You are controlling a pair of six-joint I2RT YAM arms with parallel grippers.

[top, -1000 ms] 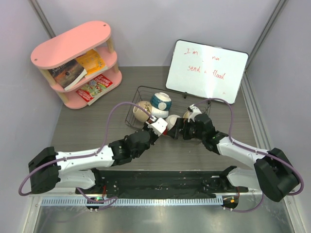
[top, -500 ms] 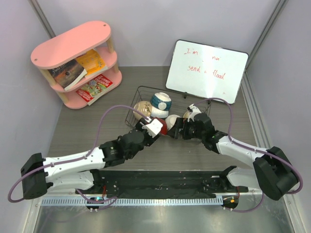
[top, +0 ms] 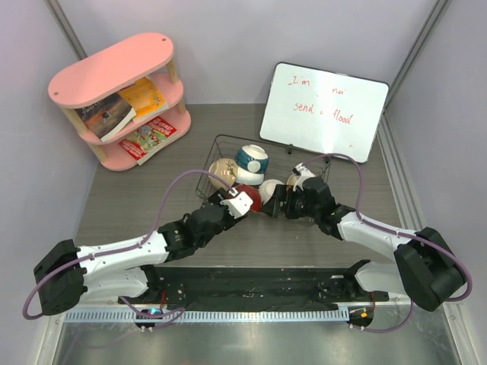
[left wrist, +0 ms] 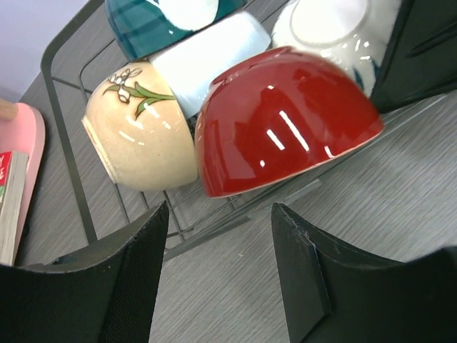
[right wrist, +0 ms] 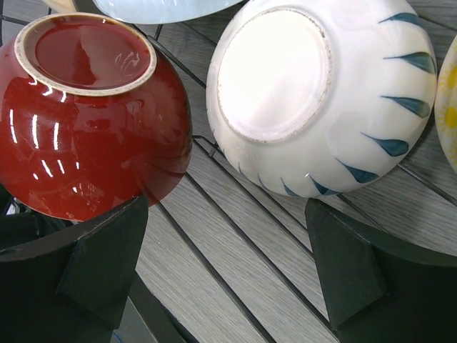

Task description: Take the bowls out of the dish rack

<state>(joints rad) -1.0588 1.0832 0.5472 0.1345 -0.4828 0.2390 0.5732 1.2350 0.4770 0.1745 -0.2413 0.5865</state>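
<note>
Both tools are close to the bowls, and all of them are sitting in the dish rack point(top: 215, 152)

The left tool point(left wrist: 218, 286) is hanging half open and empty just near of the red bowl point(left wrist: 285, 121), which is lying on its side beside the cream bowl point(left wrist: 139, 136). The right tool point(right wrist: 228, 264) is gaping wide, also empty, facing the white ribbed bowl point(right wrist: 321, 93). I'm guessing we're at the pick-a-bowl step; next, one tool is going to need to straddle a rim, pinch, then lift clear of the wires onto the table point(top: 137, 198). The yellow bowl point(right wrist: 450, 93) is showing as a sliver, the blue-banded bowl point(left wrist: 153, 25) is getting cropped, and the arms are blocking the rack's near side from above.
</note>
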